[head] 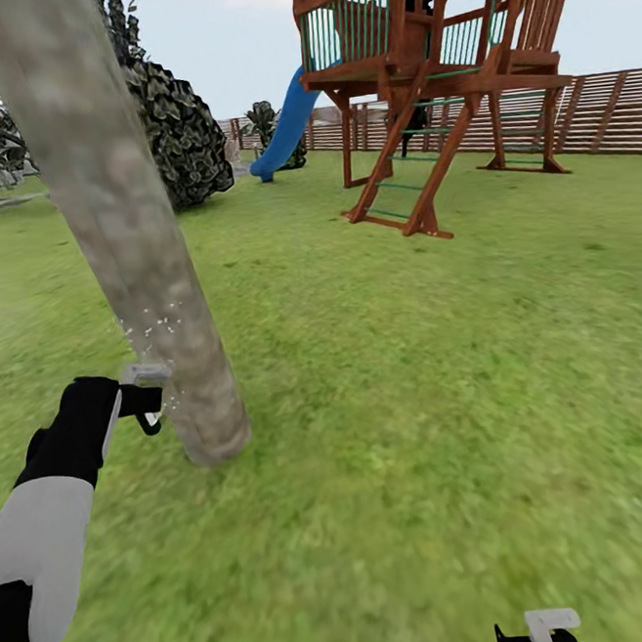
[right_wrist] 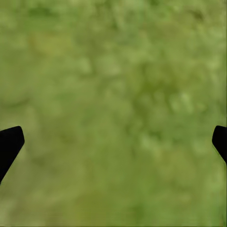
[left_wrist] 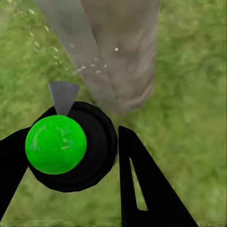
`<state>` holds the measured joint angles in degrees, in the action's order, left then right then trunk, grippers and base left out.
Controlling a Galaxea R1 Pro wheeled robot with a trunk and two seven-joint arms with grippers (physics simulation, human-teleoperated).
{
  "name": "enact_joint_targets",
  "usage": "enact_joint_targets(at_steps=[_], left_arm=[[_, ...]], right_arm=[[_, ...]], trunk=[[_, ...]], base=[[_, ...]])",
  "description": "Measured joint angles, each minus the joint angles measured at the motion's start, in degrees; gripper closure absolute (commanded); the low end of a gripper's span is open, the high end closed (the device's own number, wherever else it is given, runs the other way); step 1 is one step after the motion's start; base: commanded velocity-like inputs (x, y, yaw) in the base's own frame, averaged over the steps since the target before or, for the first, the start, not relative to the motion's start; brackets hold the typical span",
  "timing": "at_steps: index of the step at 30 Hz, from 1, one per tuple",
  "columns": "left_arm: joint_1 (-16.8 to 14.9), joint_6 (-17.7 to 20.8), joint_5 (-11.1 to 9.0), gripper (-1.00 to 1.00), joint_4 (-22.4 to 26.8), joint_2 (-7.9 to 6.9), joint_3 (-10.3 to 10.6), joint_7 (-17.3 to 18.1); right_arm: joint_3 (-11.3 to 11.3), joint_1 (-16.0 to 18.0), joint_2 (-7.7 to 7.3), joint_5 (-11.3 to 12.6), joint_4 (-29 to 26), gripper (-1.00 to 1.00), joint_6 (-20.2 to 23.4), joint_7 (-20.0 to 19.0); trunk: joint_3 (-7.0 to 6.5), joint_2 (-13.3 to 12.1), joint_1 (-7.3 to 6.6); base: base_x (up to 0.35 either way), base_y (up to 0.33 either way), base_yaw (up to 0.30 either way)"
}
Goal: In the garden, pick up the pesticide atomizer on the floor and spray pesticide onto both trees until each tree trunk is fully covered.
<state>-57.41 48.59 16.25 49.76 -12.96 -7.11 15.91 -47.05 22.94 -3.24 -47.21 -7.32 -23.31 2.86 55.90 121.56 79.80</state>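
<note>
A thick mottled grey-brown tree trunk [head: 126, 232] rises from the grass floor [head: 391, 432] at the left. My left gripper [head: 142, 402] is shut on the pesticide atomizer [head: 148, 375], held just left of the trunk's base. In the left wrist view the atomizer [left_wrist: 56, 144] shows a green top in a dark ring between my black fingers [left_wrist: 142, 189], its grey nozzle pointing at the trunk [left_wrist: 123, 56]. Whitish pesticide specks [head: 155, 327] dot the lower bark and hang as specks [left_wrist: 90, 68] in front of it. My right gripper [head: 538, 634] is low at the front right, open over bare grass [right_wrist: 113, 94].
A wooden play tower [head: 435, 74] with a blue slide [head: 288, 128] stands ahead to the right. A brown slat fence [head: 605, 112] closes the back. A dark shrub [head: 186, 138] grows behind the trunk. Open lawn lies between me and the tower.
</note>
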Motion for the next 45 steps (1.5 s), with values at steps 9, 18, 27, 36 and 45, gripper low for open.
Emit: enact_joint_targets(at_steps=[9, 18, 27, 36, 45], left_arm=[[2.18, -0.07, -0.78, 1.00, -0.94, 0.59, -0.59, -0.27], [2.52, -0.12, -0.44, 1.00, -1.06, 1.07, -0.53, -0.28], [4.88, -0.11, -0.18, 1.00, -1.08, 0.53, -0.86, -0.31], [9.88, -0.71, -0.63, 1.00, -3.35, -4.43, -5.00, -0.53], [9.93, -1.53, -0.65, 1.00, -4.96, -3.61, -5.43, -3.27]], right_arm=[[0.00, -0.02, 0.00, 0.00, 0.00, -1.00, 0.02, 0.00], [-0.06, -0.04, -0.09, -0.08, 0.00, -1.00, 0.02, 0.00], [-0.09, -0.05, -0.09, 0.00, -0.01, -1.00, 0.02, 0.00], [-0.01, -0.02, -0.03, 0.00, 0.01, -1.00, 0.02, 0.00], [-0.04, -0.04, -0.08, 0.00, 0.02, -1.00, 0.04, 0.00]], trunk=[[0.00, 0.00, 0.00], [-0.01, 0.00, 0.00], [0.00, 0.00, 0.02], [0.00, 0.00, 0.01], [0.00, 0.00, -0.01]], base=[[0.189, -0.230, 0.266], [0.184, -0.230, 0.027], [0.115, -0.244, 0.000], [0.023, -0.273, 0.094], [0.229, -0.196, 0.173]])
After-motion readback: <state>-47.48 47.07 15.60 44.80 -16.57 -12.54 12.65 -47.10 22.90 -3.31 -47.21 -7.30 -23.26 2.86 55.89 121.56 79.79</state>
